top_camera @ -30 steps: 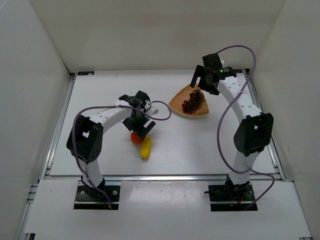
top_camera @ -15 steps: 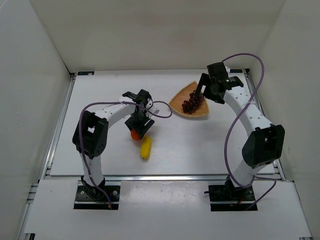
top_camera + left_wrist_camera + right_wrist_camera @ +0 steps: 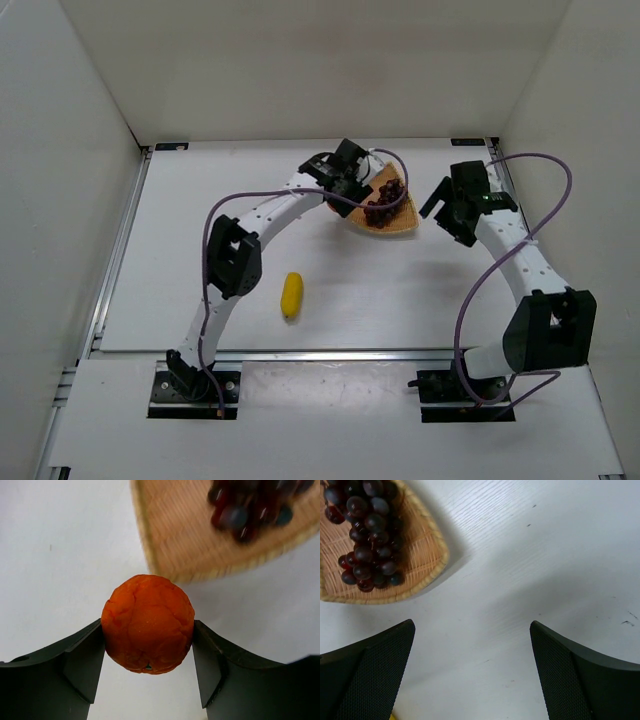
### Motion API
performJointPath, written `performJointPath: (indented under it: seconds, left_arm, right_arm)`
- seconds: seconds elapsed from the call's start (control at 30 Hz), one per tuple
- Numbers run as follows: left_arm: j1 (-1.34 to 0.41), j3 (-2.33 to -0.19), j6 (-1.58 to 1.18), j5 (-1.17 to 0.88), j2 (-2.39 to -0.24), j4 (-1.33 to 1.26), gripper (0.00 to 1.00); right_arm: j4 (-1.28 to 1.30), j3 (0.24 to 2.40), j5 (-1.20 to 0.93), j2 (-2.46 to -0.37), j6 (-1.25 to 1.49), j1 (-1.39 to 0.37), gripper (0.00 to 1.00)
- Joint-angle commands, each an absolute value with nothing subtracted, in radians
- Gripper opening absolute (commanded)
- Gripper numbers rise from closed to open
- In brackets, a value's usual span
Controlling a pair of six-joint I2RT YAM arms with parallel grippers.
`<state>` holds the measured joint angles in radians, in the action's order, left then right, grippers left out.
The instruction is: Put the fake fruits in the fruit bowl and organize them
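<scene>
1. the left tool (image 3: 148,630) now pinches the orange (image 3: 148,622) between its two fingers, one on each side. a second ago its jaws stood spread over the orange at mid-counter.
2. the left arm has swung far out from mid-counter to the bowl (image 3: 388,231). in the wrist view the orange hangs at the bowl's near rim, partly over bare counter (image 3: 200,220). in the top view the tool hides the orange.
3. the spot beside the banana (image 3: 291,295), where the orange lay a second ago, is now bare.
4. the banana lies where it did, alone on the counter, well apart from the bowl and towards the near edge.
5. the grapes (image 3: 385,205) are still in the bowl, lying across its weave towards the right side, as before.
6. the right tool (image 3: 472,625) has drawn back. a second ago it hung over the bowl and grapes. now it sits to the right of the bowl, over bare counter.
7. the right tool's jaws are spread wide with nothing between them. its wrist view shows the bowl and grapes off at the upper left.
8. the bowl itself has not shifted on the counter.
</scene>
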<state>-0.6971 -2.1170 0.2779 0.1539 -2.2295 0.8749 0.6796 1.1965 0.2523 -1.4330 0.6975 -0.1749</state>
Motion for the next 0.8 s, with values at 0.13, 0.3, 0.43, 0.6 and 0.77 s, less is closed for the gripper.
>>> performJointPath:
  seconds: [0.13,0.3,0.43,0.6,0.77]
  left_arm:
    - [-0.744,-2.457,0.327,0.170,-2.456,0.683,0.48]
    - [-0.753,-2.408,0.327,0.132,-2.465,0.646,0.58]
    - [-0.753,-2.372,0.327,0.143,-2.465,0.637,0.90]
    - [-0.753,-2.327,0.296,0.164,-2.410,0.637,1.00]
    - [-0.753,-2.292,0.256,0.207,-2.297,0.637,1.00]
  right_arm:
    - [0.637,1.160,0.267,-1.309,0.661,-0.106,1.00]
    - [0.646,1.140,0.276,-1.298,0.631,-0.075,1.00]
    - [0.646,1.152,0.276,-1.298,0.606,-0.066,1.00]
    - [0.646,1.172,0.242,-1.308,0.583,-0.066,1.00]
    - [0.635,1.172,0.242,-1.295,0.552,-0.086,1.00]
